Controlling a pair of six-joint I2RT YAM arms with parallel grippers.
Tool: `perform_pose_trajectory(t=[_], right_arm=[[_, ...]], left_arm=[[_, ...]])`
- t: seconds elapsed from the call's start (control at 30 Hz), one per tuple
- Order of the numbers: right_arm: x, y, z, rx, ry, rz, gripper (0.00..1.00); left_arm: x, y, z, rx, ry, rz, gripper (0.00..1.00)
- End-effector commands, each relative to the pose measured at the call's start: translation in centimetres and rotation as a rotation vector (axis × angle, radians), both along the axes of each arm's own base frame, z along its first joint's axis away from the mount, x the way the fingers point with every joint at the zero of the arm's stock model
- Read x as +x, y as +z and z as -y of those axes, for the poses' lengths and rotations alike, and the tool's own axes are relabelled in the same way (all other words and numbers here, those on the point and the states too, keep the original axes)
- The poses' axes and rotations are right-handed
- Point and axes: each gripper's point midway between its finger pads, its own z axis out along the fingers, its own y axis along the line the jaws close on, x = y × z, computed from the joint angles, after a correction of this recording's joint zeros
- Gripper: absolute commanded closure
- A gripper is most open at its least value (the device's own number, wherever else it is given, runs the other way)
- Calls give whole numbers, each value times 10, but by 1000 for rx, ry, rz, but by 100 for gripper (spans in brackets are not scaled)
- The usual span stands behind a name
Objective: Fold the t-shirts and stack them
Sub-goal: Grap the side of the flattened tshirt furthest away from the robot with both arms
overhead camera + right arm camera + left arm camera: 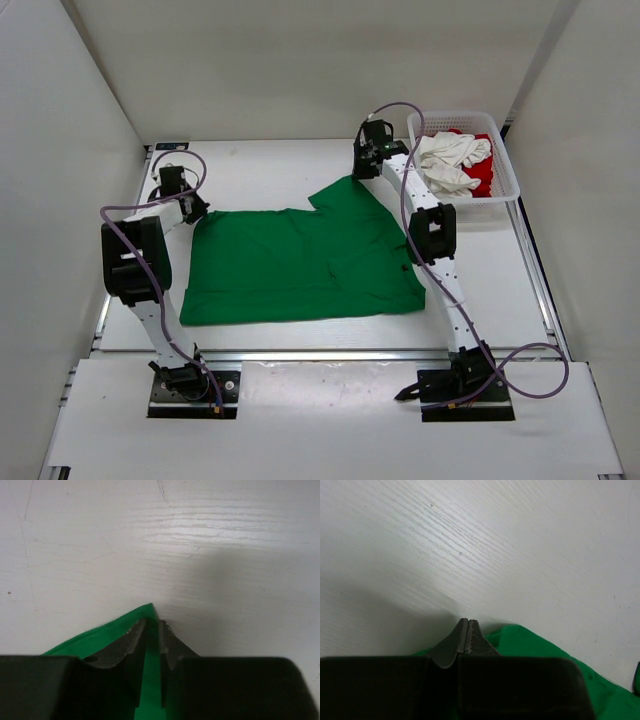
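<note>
**Items.** The green t-shirt (300, 265) lies spread on the surface (260, 170) between the two arms. It is largely flat, with one sleeve projecting at its far right. Its near side, with the sleeve, is folded in over the body in the overhead view. The white t-shirt (445, 160) and the red t-shirt (483, 175) are bunched together, unfolded, inside the white mesh basket (510, 190) at the far right corner, well apart from the green one.

**Left end effector** (192, 208). It is positioned at the far left corner of the green t-shirt. In the wrist view its fingers (461, 639) are pressed together, and green cloth shows just beside and beneath them. Whether any cloth is pinched between them cannot be confirmed.

**Right end effector** (362, 172). It is positioned at the far right sleeve. In the wrist view its fingers (131, 639) stand narrowly apart, and green shows through the gap. The tip of the cloth corner lies at the fingertips. A firm grip is not established.

**Progress.** Judged early. No shirt is fully folded and no stack exists. The green t-shirt appears laid out, with both arms at its far corners, which suggests the next fold, of the far side, is being set up. Outstanding items are finishing the green shirt, then retrieving, flattening and folding the white and red shirts, and stacking all three.
</note>
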Motion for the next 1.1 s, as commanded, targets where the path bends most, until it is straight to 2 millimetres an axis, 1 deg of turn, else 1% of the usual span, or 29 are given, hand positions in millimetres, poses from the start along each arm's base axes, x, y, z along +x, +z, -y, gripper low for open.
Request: perform_pose_trajectory(t=[0.0,0.03,0.07,0.1,0.13,0.17,0.2,0.23,0.27,0.3,0.33,0.37,0.4,0.43,0.47,0.5,0.57,0.6,0.67,0.73,0.77,0.8,0.83,0.87,0.9,0.93,0.97,1.03,1.07], right_arm=[[-6,9,-3,20,17,-11,91],[-7,11,-6,28,32,-11,97],[-2,21,-7,44,36,16,100],[2,34,-8,63,36,38,100],[-1,32,-9,70,39,18,100],[-1,40,-8,61,45,32,100],[-2,61,-3,63,34,52,99],[-7,63,1,53,34,34,100],[-10,75,3,53,30,38,100],[-17,79,9,50,27,12,100],[-23,86,9,61,31,-4,100],[-27,97,6,67,43,5,100],[-36,101,4,58,48,-15,100],[-39,102,13,48,34,-30,100],[-44,111,12,37,34,-29,100],[-51,109,12,23,36,-53,100],[-63,129,14,5,44,-48,100],[-71,129,17,-9,45,-77,100],[-89,141,26,-81,-2,-98,100],[-101,140,27,-140,-48,-121,100],[-109,132,24,-164,-39,-152,100],[-118,134,16,-186,-30,-156,100],[-126,134,10,-210,-27,-159,100],[-131,133,8,-249,-33,-159,100],[-140,142,-1,-257,-19,-145,100],[-149,149,-4,-279,-12,-136,99],[-148,156,0,-300,-28,-104,100],[-162,167,-5,-311,1,-87,100],[-170,149,-1,-345,-2,-125,100]], left_arm=[[8,36,4,-4,-7,90,100],[7,38,7,-17,-18,98,100],[5,38,7,-20,-15,94,100],[6,41,6,-19,-11,104,100],[6,42,7,-27,-14,105,100],[5,45,8,-33,-15,112,100],[3,41,6,-34,-10,105,100],[4,46,5,-49,-4,123,100],[2,47,6,-62,-4,127,100],[2,49,5,-73,8,135,100],[0,47,6,-91,11,138,100],[-1,52,6,-101,7,152,100],[-5,53,6,-109,11,157,100],[-7,54,1,-114,22,159,100],[-9,58,2,-107,14,169,100],[-10,62,-1,-106,20,177,100],[-14,65,5,-117,9,186,100],[-15,67,7,-124,2,191,100],[-17,69,11,-124,-11,187,100],[-21,68,12,-119,-12,181,100],[-22,70,7,-114,-10,187,100],[-24,70,10,-136,-10,186,100],[-28,71,8,-140,-11,192,100],[-30,70,10,-149,-16,182,100],[-30,76,8,-137,-15,201,100],[-33,79,4,-137,-8,202,100],[-34,78,6,-136,-11,201,100],[-35,84,12,-149,-26,217,100],[-36,87,13,-152,-27,223,100]])
